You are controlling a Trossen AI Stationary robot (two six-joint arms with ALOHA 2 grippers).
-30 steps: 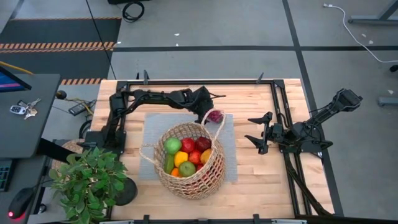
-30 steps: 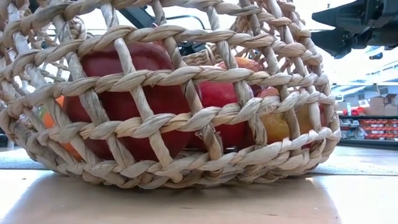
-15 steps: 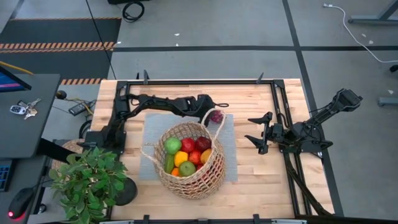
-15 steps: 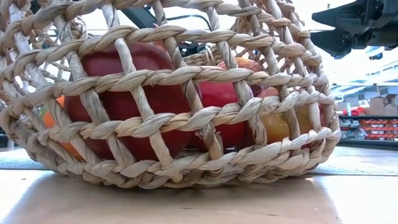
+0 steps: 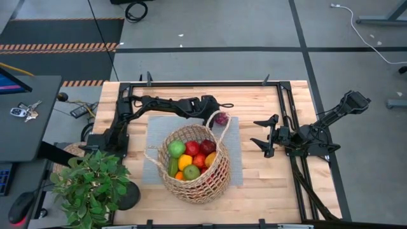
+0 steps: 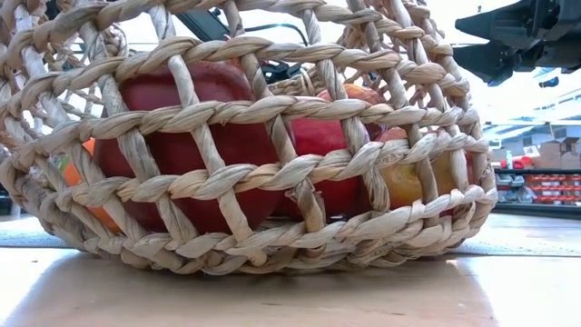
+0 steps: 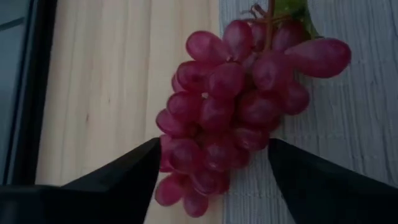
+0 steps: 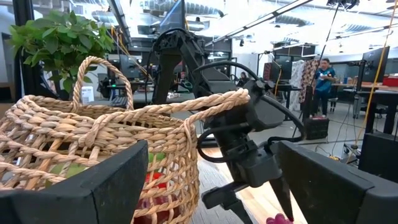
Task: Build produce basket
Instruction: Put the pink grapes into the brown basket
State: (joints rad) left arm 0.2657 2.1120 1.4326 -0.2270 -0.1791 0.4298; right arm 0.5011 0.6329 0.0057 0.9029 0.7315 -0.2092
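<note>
Left gripper (image 7: pixel 214 177) spread wide around the grapes (image 7: pixel 242 106).
I saw the fingers flank the bunch's lower end without closing; its long axis ran straight ahead between them. The grapes lay at the mat (image 5: pixel 156 137) edge, just behind the basket (image 5: pixel 194 162). Right gripper (image 5: pixel 264 135) waited open, well apart.

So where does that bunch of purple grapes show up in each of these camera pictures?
High view: bunch of purple grapes lies on the grey mat, beyond the round tan wicker basket.
Low view: not visible.
Left wrist view: fills the centre, between the open left end effector fingers.
Right wrist view: only a sliver at the bottom edge.
Shared landmark: the basket.
</note>
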